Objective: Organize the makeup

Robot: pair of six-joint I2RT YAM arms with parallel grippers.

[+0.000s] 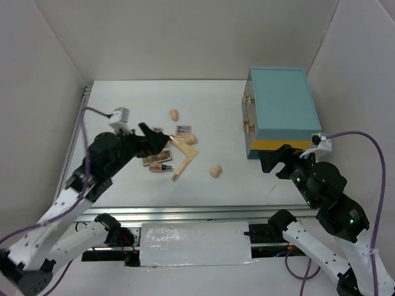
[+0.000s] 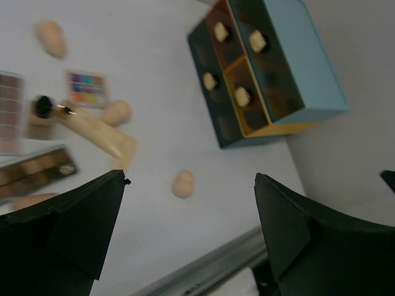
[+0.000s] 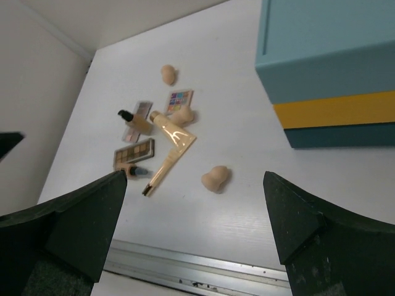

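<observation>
The makeup lies loose on the white table, left of centre. It includes three peach sponges, a colourful palette, a brown palette, a beige tube and a thin stick. The right wrist view shows the black-capped bottle, the tube and the nearest sponge. My left gripper is open and empty, raised over the left part of the pile. My right gripper is open and empty, near the teal case's front corner.
The big teal case with a yellow band stands at the back right. In the left wrist view its face shows compartments with pale knobs. A metal rail runs along the table's near edge. White walls enclose three sides.
</observation>
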